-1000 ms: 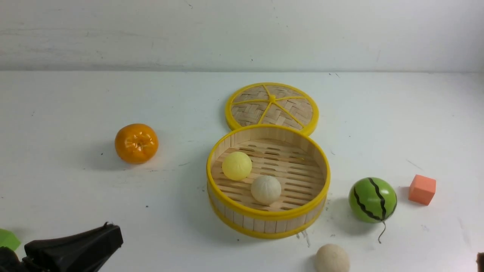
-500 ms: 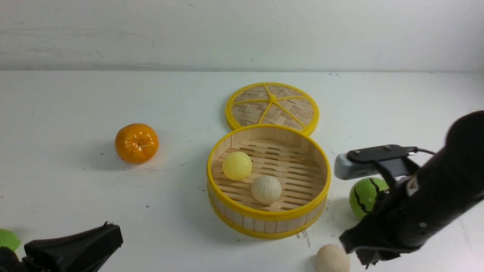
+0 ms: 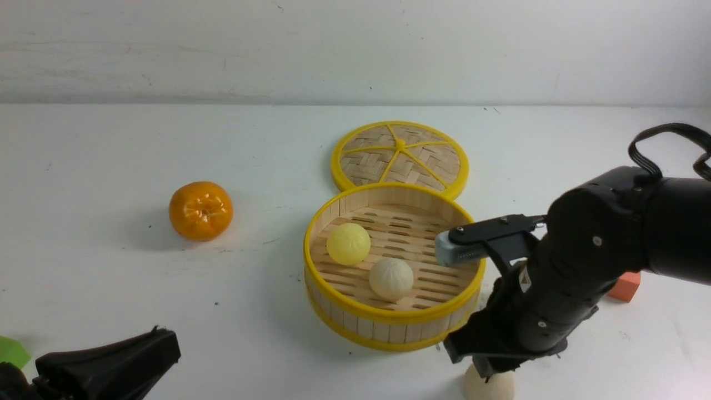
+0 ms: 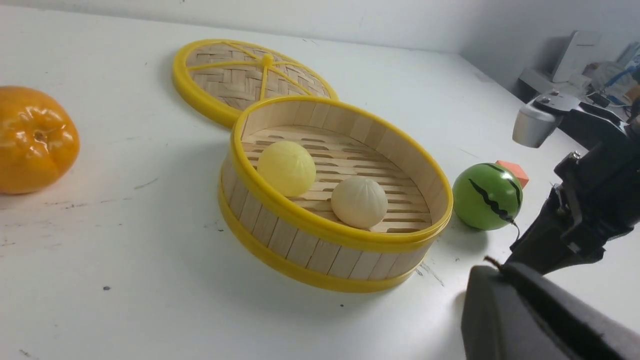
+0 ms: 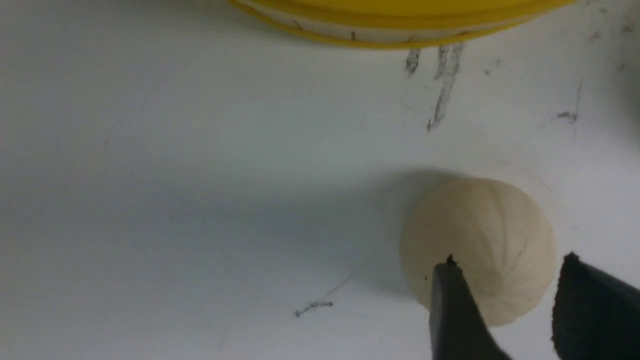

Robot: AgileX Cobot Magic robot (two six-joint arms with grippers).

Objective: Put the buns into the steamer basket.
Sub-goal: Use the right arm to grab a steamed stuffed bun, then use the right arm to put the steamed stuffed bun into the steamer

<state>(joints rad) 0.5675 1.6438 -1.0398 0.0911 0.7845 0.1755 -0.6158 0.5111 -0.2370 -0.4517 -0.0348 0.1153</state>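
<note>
The steamer basket (image 3: 389, 321) (image 4: 327, 229) stands mid-table with a pale yellow bun (image 3: 348, 243) (image 4: 286, 167) and an off-white bun (image 3: 391, 278) (image 4: 358, 201) on its slatted floor. A third, off-white bun (image 3: 491, 389) (image 5: 475, 230) lies on the table just in front of the basket's right side. My right gripper (image 3: 491, 371) (image 5: 510, 258) hangs open right over it, one finger across the bun's top and the other past its side, not closed on it. My left gripper (image 3: 164, 341) (image 4: 492, 265) rests shut and empty at the near left.
The woven lid (image 3: 400, 155) lies flat behind the basket. An orange tangerine (image 3: 200, 210) sits to the left. A green watermelon ball (image 4: 487, 196) and an orange cube (image 3: 625, 289) are right of the basket, behind my right arm. A green scrap (image 3: 10, 351) is at the left edge.
My right arm came in from the right, then moved left and down over the bun on the table, with its jaws spreading wider. The left gripper and the buns stayed put.
</note>
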